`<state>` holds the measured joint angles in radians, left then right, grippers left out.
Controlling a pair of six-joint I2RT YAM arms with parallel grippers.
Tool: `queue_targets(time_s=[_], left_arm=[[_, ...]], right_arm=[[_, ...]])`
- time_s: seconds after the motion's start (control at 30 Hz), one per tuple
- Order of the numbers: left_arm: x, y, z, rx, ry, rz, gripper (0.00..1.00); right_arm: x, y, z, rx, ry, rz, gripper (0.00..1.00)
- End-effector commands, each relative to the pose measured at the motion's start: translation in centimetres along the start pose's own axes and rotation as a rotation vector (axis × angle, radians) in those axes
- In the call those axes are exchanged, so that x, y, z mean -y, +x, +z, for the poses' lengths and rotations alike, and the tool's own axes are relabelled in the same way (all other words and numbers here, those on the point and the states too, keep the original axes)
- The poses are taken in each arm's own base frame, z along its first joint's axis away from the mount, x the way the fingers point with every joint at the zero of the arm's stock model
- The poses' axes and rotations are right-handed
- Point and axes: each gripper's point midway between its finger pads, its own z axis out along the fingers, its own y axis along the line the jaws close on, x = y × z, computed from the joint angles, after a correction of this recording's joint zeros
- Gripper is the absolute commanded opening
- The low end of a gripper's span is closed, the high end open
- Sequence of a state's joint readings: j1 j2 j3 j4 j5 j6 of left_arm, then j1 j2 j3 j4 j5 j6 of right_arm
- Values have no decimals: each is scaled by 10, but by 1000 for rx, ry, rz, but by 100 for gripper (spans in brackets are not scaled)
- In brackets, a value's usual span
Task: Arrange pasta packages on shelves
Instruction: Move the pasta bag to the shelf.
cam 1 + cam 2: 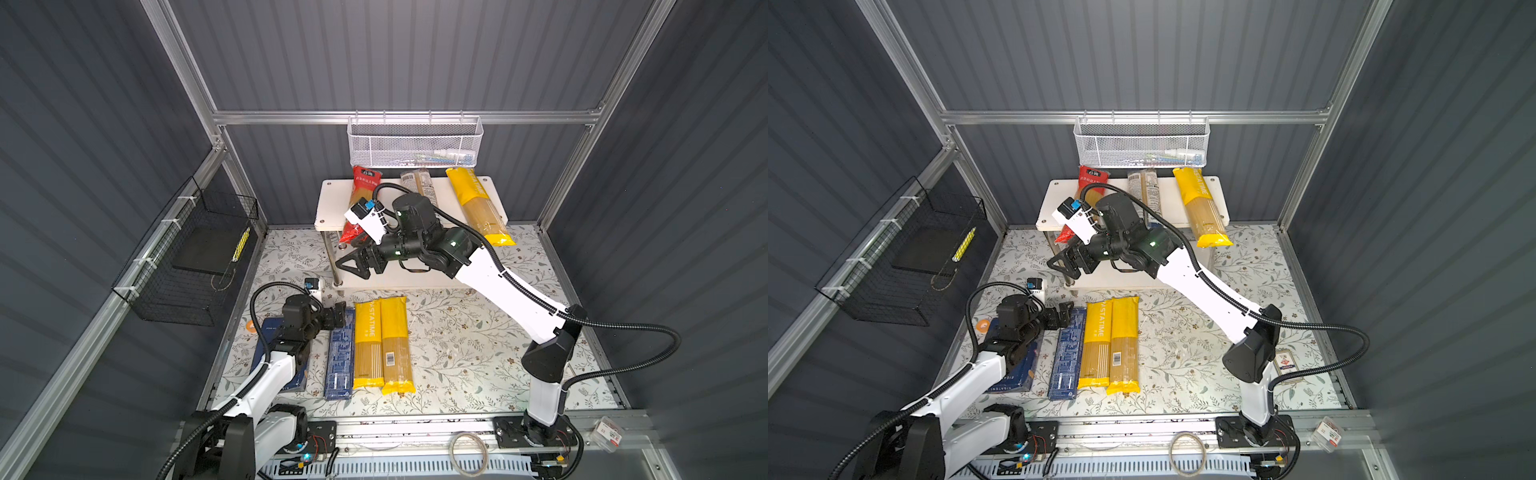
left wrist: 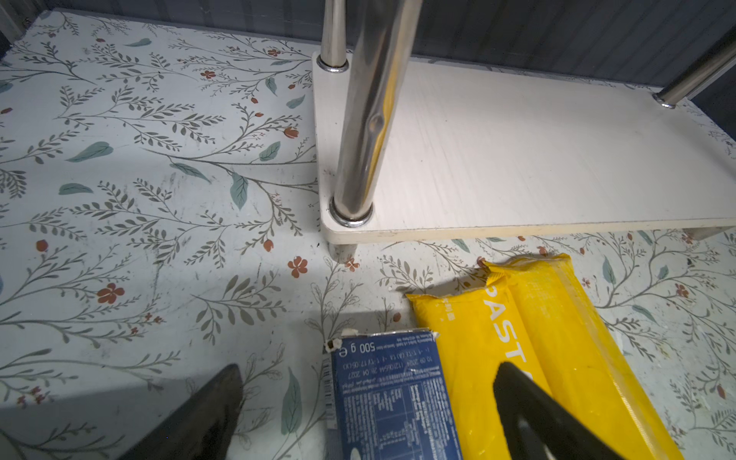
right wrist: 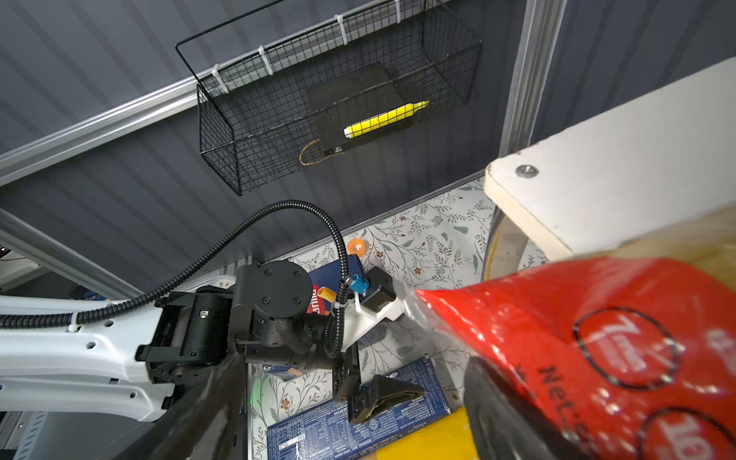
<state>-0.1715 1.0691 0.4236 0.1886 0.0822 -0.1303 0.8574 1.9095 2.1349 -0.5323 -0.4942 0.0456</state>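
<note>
On the top board of the shelves point(image 1: 332, 203) lie a red pack point(image 1: 362, 193), a clear dark pack point(image 1: 417, 185) and a yellow bag point(image 1: 478, 208). The red pack's near end hangs over the front edge. My right gripper point(image 1: 353, 262) is open just below that end, and the red pack point(image 3: 577, 338) lies against the outside of one finger. On the table, two yellow bags point(image 1: 368, 345) lie beside a narrow blue box point(image 1: 338, 361). My left gripper point(image 2: 366, 398) is open over that box's far end. A wider blue box point(image 1: 1013, 365) lies under the left arm.
The lower shelf board point(image 2: 517, 159) is bare between chrome legs point(image 2: 366, 119). A white mesh basket point(image 1: 415, 141) hangs above the shelves. A black wire basket point(image 1: 187, 257) with a yellow marker hangs on the left wall. A small pack point(image 1: 1285, 363) lies behind the right arm.
</note>
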Motion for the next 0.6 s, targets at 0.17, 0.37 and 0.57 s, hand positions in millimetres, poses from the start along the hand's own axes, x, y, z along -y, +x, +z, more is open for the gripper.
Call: queue_targets(time_s=[0.17,0.37,0.57], left_arm=[[6,-12,-3,38,16,27,99],[6,-12,-3,37,17,27,99],[5,-12,-3,38,15,27,99]], right_arm=[[22,-13,-7,28,48,31,87],[24,-10,-4,10,49,32,87],[6,-15,-9,12,11,11,87]])
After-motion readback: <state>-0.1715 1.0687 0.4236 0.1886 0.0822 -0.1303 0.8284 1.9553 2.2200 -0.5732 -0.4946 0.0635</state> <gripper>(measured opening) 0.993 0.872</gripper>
